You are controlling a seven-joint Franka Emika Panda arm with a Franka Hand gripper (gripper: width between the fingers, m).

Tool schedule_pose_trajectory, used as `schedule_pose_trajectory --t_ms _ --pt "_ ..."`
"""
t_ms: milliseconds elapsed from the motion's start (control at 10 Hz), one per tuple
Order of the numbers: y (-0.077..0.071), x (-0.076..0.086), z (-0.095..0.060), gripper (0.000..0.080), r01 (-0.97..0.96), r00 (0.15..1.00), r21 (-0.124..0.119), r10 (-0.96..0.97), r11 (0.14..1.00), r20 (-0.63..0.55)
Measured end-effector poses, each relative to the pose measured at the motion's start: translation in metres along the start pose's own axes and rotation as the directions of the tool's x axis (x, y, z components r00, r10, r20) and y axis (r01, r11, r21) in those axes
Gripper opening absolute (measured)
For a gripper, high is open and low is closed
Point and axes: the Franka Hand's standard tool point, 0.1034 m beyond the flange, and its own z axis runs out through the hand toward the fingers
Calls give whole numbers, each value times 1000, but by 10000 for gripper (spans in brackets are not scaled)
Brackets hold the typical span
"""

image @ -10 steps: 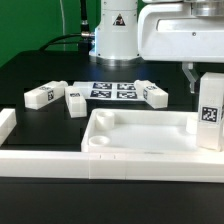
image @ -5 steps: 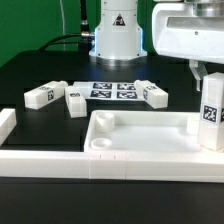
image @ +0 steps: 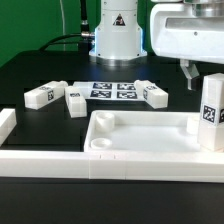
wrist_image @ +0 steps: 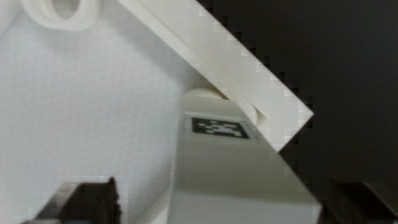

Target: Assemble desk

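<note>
White plastic tabletop (image: pixel 140 130), shaped like a tray, lies on the black counter (image: pixel 55 125). One tagged leg (image: pixel 210 113) stands upright at its corner on the exterior view's right. The end effector (wrist_image: pixel 222 208) hangs directly over that leg. Its fingers (wrist_image: pixel 89 200) are spread wide on either side of the leg with a gap showing at each, so nothing is gripped. Three loose legs (image: pixel 40 95) lie on the counter behind the tabletop, near the marker board (image: pixel 113 90).
</note>
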Motion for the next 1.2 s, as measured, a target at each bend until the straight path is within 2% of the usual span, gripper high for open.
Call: schedule_pose_trajectory --t_ms 500,700,900,1200 --pt "0 0 0 649 342 940 1 -342 940 -1" --pt "0 0 0 649 477 879 0 -477 879 -2" --pt "-1 0 0 649 653 756 -40 -654 756 -7" --pt "0 0 1 649 822 567 -60 -824 566 5"
